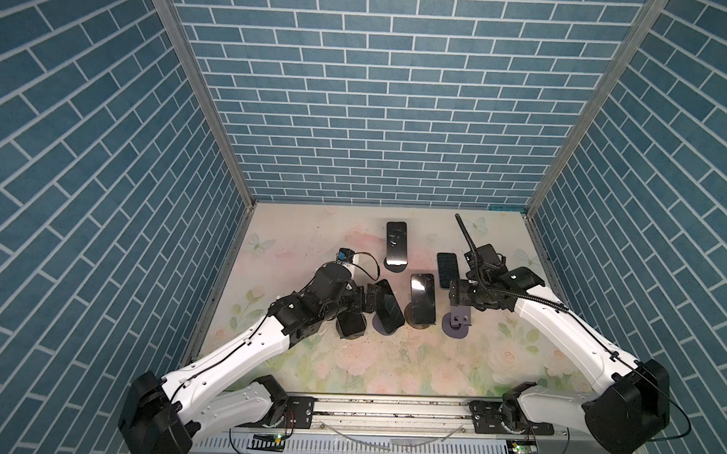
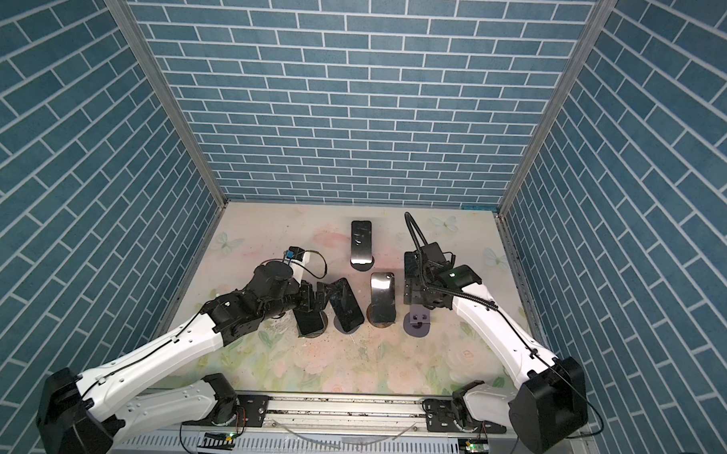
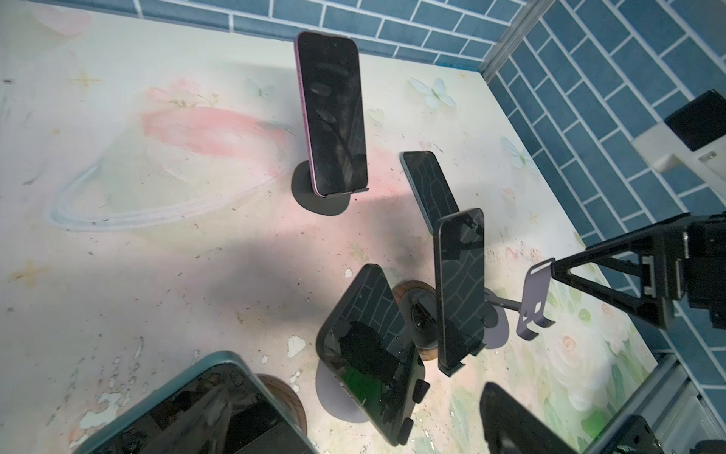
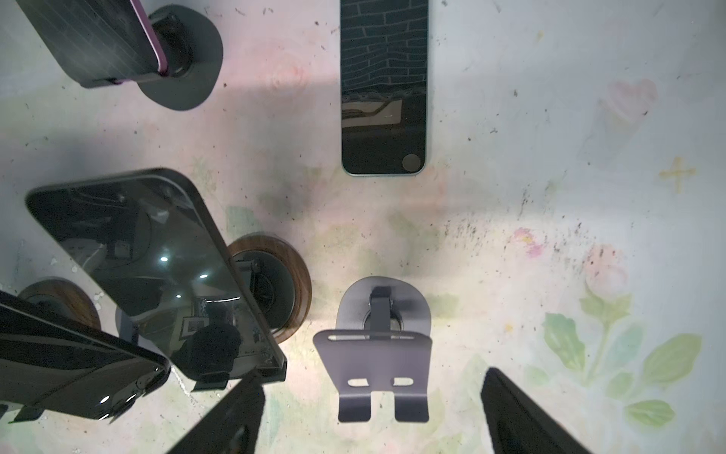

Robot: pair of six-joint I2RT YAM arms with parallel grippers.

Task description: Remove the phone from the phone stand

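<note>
Several dark phones lean on stands mid-table. My left gripper (image 1: 371,299) is open right beside the upper left edge of one black phone (image 1: 389,307) on a grey-purple stand (image 1: 376,325). In the left wrist view that phone (image 3: 369,353) stands just ahead of the jaws. One finger (image 3: 506,420) shows there. The other shows dark in front of a teal-edged phone (image 3: 188,412) on a wood base. My right gripper (image 4: 371,375) hangs open over an empty purple stand (image 4: 373,365) and holds nothing; both top views show it there (image 2: 411,292).
A phone (image 1: 422,298) leans on a wood-based stand right of the left gripper. Another phone (image 1: 395,246) stands farther back on a dark stand. One phone (image 1: 447,270) lies flat by the right gripper. Blue brick walls close three sides.
</note>
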